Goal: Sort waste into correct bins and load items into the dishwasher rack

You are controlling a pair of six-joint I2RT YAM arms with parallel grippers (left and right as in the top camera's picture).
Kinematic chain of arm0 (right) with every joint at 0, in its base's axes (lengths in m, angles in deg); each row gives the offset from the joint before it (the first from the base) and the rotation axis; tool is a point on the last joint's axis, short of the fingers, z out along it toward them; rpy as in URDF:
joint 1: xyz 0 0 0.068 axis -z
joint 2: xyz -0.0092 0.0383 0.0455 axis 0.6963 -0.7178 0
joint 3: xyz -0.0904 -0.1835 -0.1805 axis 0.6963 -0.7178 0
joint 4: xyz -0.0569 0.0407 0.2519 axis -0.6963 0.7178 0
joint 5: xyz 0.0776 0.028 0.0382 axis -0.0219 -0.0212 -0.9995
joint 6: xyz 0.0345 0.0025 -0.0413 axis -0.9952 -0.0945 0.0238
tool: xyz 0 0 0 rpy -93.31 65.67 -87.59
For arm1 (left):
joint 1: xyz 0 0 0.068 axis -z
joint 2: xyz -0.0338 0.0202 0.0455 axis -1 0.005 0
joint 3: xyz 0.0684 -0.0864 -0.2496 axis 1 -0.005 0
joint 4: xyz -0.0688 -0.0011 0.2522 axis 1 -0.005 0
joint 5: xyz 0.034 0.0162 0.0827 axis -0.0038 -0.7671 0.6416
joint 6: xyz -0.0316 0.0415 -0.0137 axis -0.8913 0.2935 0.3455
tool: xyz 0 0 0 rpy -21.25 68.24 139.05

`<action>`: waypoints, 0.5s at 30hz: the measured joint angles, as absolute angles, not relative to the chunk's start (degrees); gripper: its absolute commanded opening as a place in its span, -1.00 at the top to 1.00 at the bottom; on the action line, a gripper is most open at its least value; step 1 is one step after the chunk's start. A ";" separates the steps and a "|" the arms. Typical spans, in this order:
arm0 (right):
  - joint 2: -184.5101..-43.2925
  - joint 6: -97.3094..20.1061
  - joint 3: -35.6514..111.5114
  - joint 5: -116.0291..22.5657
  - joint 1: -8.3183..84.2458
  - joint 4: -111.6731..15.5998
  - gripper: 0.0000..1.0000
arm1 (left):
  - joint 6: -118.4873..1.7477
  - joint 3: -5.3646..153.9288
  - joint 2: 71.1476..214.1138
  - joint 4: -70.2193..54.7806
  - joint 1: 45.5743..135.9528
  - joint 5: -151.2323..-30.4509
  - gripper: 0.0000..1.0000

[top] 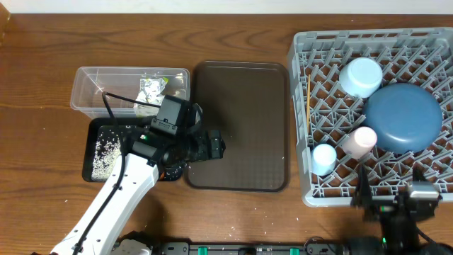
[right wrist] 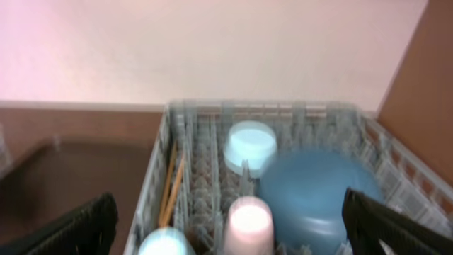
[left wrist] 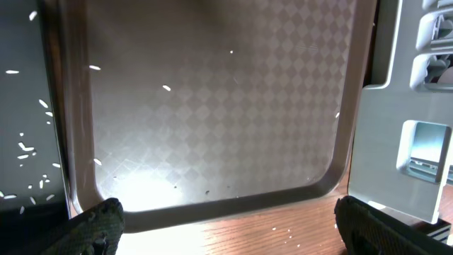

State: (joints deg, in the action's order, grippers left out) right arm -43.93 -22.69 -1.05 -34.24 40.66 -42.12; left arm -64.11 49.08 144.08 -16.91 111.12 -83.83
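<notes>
Left gripper (left wrist: 237, 230) wide open, empty, above brown serving tray (left wrist: 212, 106), right gripper (right wrist: 233, 230) wide open, empty

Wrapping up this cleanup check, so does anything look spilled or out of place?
Yes. A few loose rice grains lie scattered on the brown serving tray and on the table just beyond its edge, outside the black tray holding the rest.

overhead sharp | left wrist tray (left wrist: 212, 127) glare | right wrist blurred
</notes>
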 measured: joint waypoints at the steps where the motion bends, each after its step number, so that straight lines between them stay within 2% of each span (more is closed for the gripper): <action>1: -43.82 -22.71 -3.22 -34.90 40.66 -46.85 -0.99 | -64.11 49.08 144.08 -16.98 111.15 -83.83 -0.94; 9: -43.82 -22.71 -16.83 -43.29 40.64 -79.72 -0.99 | -64.11 49.08 144.08 -16.98 111.12 -83.83 -0.95; 15: -43.80 -22.71 -22.43 -45.43 40.64 -88.18 -0.98 | -64.11 49.08 144.08 -16.98 111.15 -83.85 -0.94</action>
